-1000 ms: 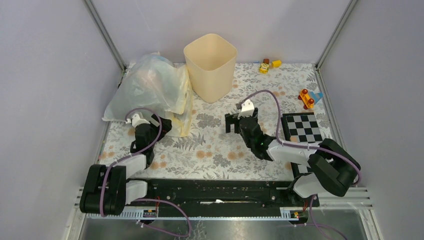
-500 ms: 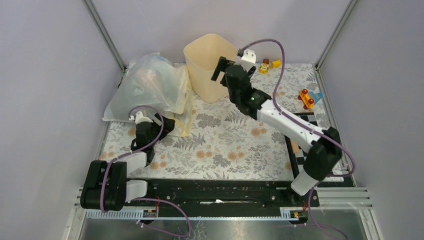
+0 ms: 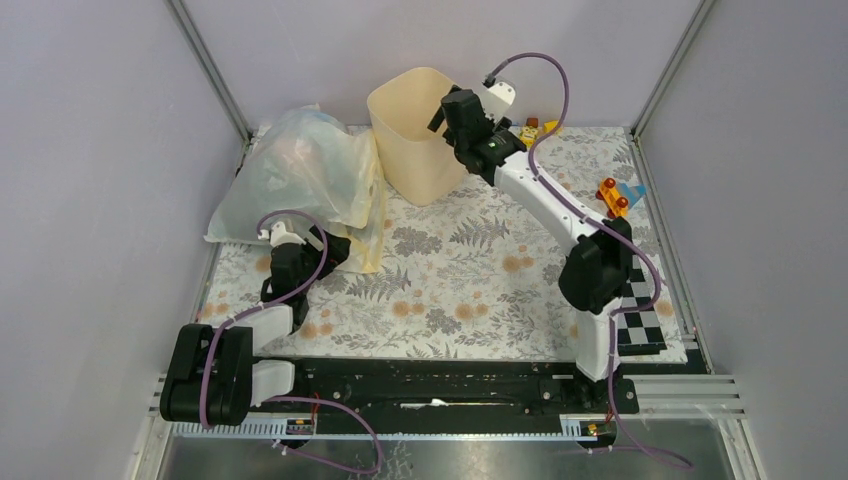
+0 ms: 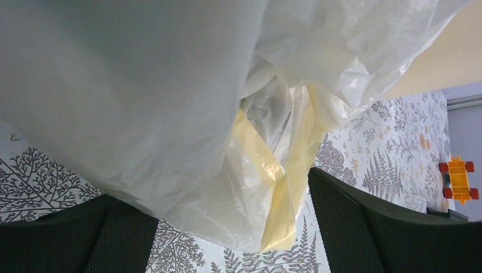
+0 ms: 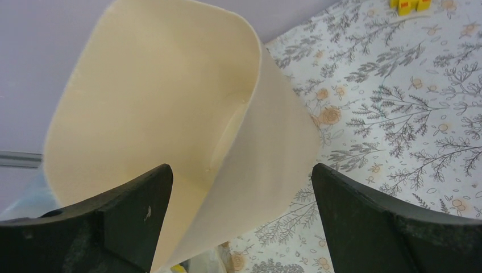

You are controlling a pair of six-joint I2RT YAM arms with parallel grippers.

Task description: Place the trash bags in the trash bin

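Currently the trash bags (image 3: 300,175) lie heaped just left of the trash bin (image 3: 420,165), against its side. The left gripper (image 3: 325,250) gapes wide at the heap's near edge, with plastic sagging unpinched between its fingers. The right gripper (image 3: 445,112), likewise spread and empty, hangs at the bin's right rim.

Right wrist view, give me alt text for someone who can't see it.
A cream-beige, square plastic trash bin with rounded corners fills the left and centre, its near wall framed between the black fingers of the right claw, which stands open. A floral-patterned tablecloth spreads to the right, with small yellow blocks at the top edge.
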